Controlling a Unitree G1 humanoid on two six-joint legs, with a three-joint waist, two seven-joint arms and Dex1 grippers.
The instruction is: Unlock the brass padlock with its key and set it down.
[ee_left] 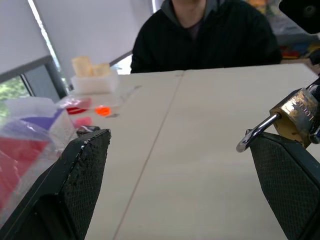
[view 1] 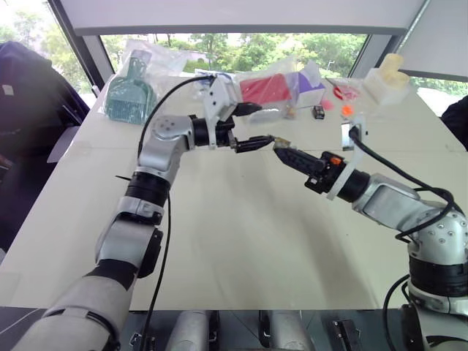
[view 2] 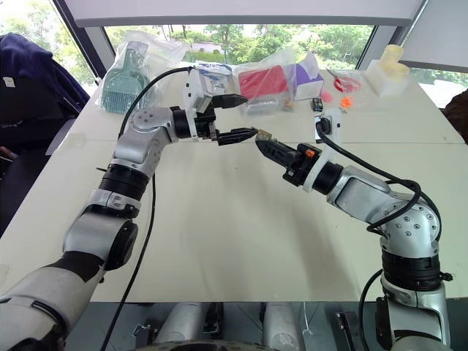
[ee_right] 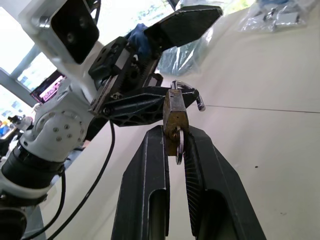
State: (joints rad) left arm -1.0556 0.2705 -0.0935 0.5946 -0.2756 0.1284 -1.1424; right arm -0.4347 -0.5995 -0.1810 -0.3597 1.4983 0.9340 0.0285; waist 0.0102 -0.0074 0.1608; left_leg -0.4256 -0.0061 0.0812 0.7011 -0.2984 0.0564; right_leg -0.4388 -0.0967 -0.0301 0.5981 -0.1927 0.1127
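Holding the brass padlock [ee_right: 175, 116] up in mid-air over the pale worktop [view 1: 241, 241], the right hand [view 1: 281, 151] has its two black fingers pressed together on the lower part of the lock's body, with what looks like a thin metal ring, perhaps the key's, caught between them. The left hand [view 1: 252, 126] stands spread wide just in front of it, its lower finger [ee_right: 145, 105] lying right against the lock near the shackle, though I cannot tell for certain whether it touches. The silvery shackle [ee_left: 255, 134] appears swung or lifted out at one end, which suggests the lock may already be open, but the pictures do not settle that. By my judgement the unlocking is at or near its end, and what remains is to confirm the shackle is free and then lower the lock onto the bare worktop, which has not yet happened. The padlock itself is tiny, a dull yellowish brass block with scuffed, stamped faces and a thin bright U-shaped loop. Bagged items [view 1: 270, 88] lie well apart along the far edge, and a person in a dark top [ee_left: 205, 35] sits across the worktop
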